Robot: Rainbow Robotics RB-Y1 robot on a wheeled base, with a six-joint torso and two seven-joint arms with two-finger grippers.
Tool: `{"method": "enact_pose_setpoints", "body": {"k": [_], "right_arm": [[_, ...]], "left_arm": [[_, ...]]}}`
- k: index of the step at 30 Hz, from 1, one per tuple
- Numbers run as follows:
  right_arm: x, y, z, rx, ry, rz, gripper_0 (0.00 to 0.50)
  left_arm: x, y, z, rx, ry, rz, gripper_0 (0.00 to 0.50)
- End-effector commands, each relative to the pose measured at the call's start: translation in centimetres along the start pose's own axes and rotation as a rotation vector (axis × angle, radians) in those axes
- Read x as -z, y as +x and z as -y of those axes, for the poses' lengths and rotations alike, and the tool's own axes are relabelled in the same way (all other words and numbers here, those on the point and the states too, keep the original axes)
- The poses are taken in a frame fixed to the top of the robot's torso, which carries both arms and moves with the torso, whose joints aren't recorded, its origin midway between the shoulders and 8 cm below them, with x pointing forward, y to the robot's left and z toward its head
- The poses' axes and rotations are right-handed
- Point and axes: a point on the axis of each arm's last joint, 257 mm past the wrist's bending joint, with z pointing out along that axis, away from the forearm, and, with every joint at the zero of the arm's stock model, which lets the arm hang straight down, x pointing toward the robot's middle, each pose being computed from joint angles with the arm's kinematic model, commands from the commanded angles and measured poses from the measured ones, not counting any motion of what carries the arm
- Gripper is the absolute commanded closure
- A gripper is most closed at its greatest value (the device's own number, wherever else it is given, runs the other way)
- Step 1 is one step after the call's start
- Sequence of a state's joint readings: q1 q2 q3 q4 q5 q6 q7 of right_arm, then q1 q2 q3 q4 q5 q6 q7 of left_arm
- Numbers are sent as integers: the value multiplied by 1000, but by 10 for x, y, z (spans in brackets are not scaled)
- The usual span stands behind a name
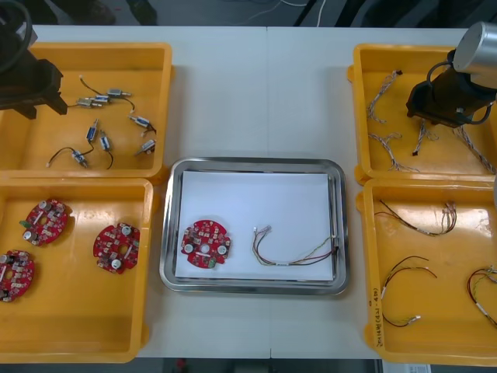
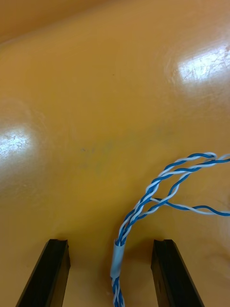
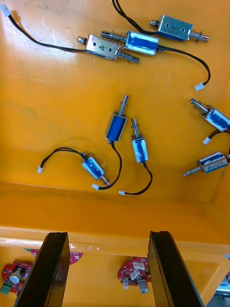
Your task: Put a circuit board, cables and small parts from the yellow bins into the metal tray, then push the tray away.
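My right gripper (image 1: pixel 436 109) is down in the far right yellow bin (image 1: pixel 373 62), among twisted blue and white cables (image 1: pixel 382 97). In the right wrist view it (image 2: pixel 111 276) is open, and one blue and white cable (image 2: pixel 143 206) runs between the two fingers without touching either. My left gripper (image 1: pixel 35 92) hangs open over the far left bin (image 1: pixel 155 62), above small metal parts (image 3: pixel 116 125). The metal tray (image 1: pixel 252 165), white inside, holds a red circuit board (image 1: pixel 206 242) and a red and yellow cable (image 1: pixel 299 252).
The near left bin (image 1: pixel 78 334) holds three more circuit boards (image 1: pixel 116 247). Red, yellow and black cables (image 1: pixel 415 221) lie in the near right bin (image 1: pixel 373 326). Bare table lies beyond the tray's far edge, between the two far bins.
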State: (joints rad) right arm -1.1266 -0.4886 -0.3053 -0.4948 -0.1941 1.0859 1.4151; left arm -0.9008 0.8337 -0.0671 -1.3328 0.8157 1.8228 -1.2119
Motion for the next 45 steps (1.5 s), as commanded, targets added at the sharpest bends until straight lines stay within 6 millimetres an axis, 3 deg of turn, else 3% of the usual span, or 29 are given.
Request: {"method": "enact_pose_setpoints", "body": {"k": [1, 4, 5, 7, 8, 11, 18, 27, 34, 45], "right_arm": [[9, -16, -20, 2, -13, 34, 0], [4, -13, -18, 4, -11, 36, 0], [3, -13, -18, 3, -10, 38, 60], [4, -14, -18, 5, -11, 39, 123], [2, -11, -17, 4, -9, 32, 241], [1, -9, -16, 4, -6, 28, 386], [1, -9, -14, 5, -2, 26, 488], [17, -19, -3, 24, 24, 18, 500], [57, -26, 1, 44, 40, -37, 500], [106, -19, 5, 89, 52, -93, 500]], "left_arm": [[35, -28, -21, -46, -24, 87, 17], [36, -28, -25, -41, -28, 88, 16], [35, -27, -27, -42, -31, 85, 19], [35, -28, -30, -39, -34, 89, 16], [33, -28, -32, -37, -33, 94, 17], [28, -33, -37, -19, -19, 125, 16], [18, -38, -50, 4, -29, 160, 17], [-1, -32, -70, 49, -37, 143, 18], [-19, -31, -84, 90, -28, 123, 19], [-45, -18, -81, 73, -43, 75, 16]]}}
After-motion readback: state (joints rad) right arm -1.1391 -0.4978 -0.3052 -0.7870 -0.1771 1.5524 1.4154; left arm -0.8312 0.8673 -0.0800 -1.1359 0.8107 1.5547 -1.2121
